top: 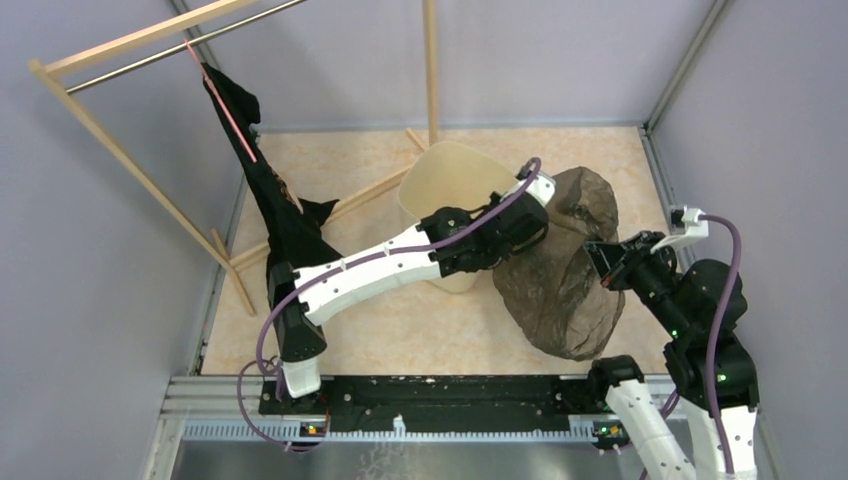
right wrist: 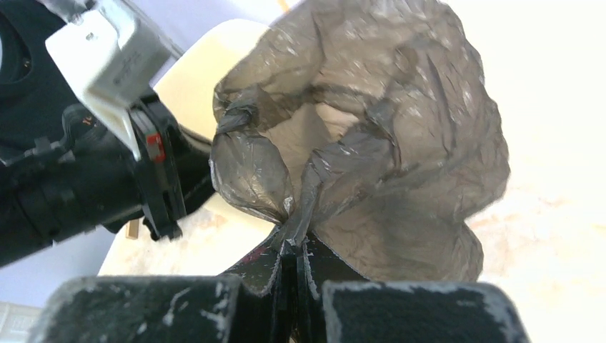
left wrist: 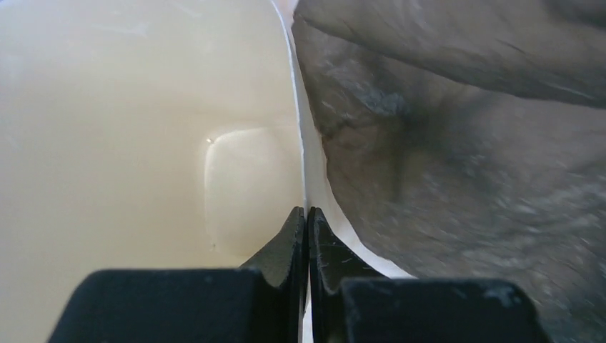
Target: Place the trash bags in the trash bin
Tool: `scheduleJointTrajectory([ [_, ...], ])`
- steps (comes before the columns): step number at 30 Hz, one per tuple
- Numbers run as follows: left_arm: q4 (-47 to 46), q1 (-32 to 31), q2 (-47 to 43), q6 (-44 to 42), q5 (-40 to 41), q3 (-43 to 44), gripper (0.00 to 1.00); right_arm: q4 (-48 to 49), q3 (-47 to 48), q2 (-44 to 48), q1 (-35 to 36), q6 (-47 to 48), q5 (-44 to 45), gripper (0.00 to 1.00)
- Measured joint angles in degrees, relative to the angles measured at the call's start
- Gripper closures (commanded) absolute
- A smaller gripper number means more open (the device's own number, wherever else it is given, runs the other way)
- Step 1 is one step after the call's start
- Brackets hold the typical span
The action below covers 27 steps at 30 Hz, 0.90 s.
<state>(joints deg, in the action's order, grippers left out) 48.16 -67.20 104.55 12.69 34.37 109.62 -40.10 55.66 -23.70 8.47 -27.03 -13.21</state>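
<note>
The cream trash bin point(top: 447, 178) stands mid-table, its pale inside point(left wrist: 143, 143) filling the left half of the left wrist view. My left gripper point(left wrist: 307, 211) is shut on the bin's thin right wall at the rim, also seen from above point(top: 527, 205). A large grey-brown trash bag point(top: 565, 270) lies against the bin's right side point(left wrist: 464, 179). My right gripper point(right wrist: 291, 243) is shut on a twisted gather of that bag point(right wrist: 386, 143), at the bag's right edge in the top view point(top: 602, 263). Only this one bag shows.
A wooden rack with a metal rod point(top: 130, 60) stands at the back left, a black garment point(top: 270, 200) hanging from it down to the floor. Grey enclosure walls ring the table. My left arm point(right wrist: 71, 164) crosses close by the bag.
</note>
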Motion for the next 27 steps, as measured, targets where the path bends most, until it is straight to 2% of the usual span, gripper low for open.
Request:
scheduleJointTrajectory([
  [5, 0.07, -2.89, 0.0, 4.2, -2.01, 0.02, 0.95, -1.4, 4.63, -2.64, 0.0, 1.81, 0.72, 1.0],
  [8, -0.2, -3.13, 0.0, 6.64, -3.5, 0.02, 0.9, -1.38, 8.76, -4.5, 0.07, 3.04, 1.46, 1.0],
  [10, -0.09, -3.08, 0.02, 7.56, -4.2, 0.28, 0.78, -1.4, 10.73, -5.25, 0.07, 3.58, 1.57, 1.0],
  [13, 0.04, -2.91, 0.09, 8.15, -5.38, 1.01, 0.49, -1.55, 13.18, -6.47, 0.07, 4.31, 1.57, 1.0],
  [15, -0.13, -2.99, -0.02, 8.37, -5.68, 1.7, 0.4, -1.55, 14.95, -7.76, 0.13, 4.66, 1.53, 1.0],
  [20, -1.51, -3.02, -4.46, 7.48, -6.16, -0.46, 0.04, -1.27, 18.8, -12.07, 0.17, 5.03, -0.46, 1.0],
  [23, -4.07, -3.02, -13.16, 7.72, -6.47, -7.19, 0.02, 0.17, 21.07, -15.41, 0.28, 5.03, -4.63, 1.0],
  [27, -9.29, -3.02, -27.3, 8.66, -6.99, -17.75, 0.02, 5.68, 24.26, -20.57, 0.39, 2.64, -15.19, 1.0],
])
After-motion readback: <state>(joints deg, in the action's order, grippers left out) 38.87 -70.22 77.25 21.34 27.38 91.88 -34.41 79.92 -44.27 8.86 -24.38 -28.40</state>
